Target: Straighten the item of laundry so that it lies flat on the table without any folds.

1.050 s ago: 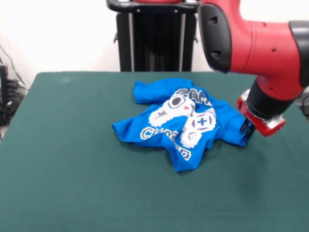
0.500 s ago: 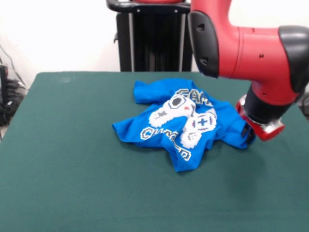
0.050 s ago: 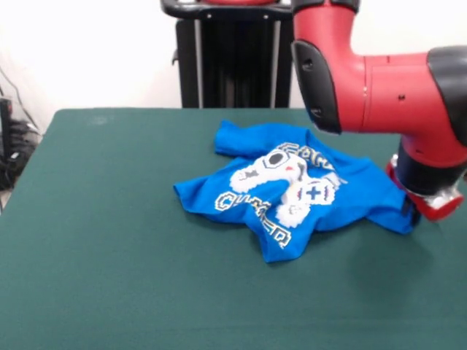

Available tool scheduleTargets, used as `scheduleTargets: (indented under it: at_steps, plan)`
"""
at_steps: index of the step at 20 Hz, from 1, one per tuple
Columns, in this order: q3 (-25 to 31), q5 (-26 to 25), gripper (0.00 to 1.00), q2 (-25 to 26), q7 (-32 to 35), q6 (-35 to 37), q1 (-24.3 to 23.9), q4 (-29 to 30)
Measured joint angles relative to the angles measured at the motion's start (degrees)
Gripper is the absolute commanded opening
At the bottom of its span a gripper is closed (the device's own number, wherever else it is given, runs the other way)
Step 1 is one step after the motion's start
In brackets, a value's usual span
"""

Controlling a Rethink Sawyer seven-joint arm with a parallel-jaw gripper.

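The item of laundry (image 3: 248,191) is a bright blue T-shirt with a white game-controller print, lying crumpled and folded on the dark green table (image 3: 109,262), right of centre. My gripper (image 3: 410,216) is low at the shirt's right edge, shut on a corner of the cloth. That corner is drawn out to the right, and the red wrist hides most of the fingers. The left and front parts of the shirt are still bunched, with the lettering creased.
The bulky red and black arm (image 3: 379,80) hangs over the table's right rear. A black stand (image 3: 226,58) rises behind the table's far edge. Cables (image 3: 11,146) hang beyond the left edge. The table's right edge lies close to my gripper.
My gripper has moved to the right with the shirt's corner in it. The shirt's right side has stretched out and the whole shirt has slid slightly right.
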Motion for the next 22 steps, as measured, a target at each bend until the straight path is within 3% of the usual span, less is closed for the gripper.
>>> scheduleTargets:
  at_steps: [22]
  plan:
    - [1.4, 2.8, 0.0, -0.5, 0.0, -0.9, 4.7, 0.1]
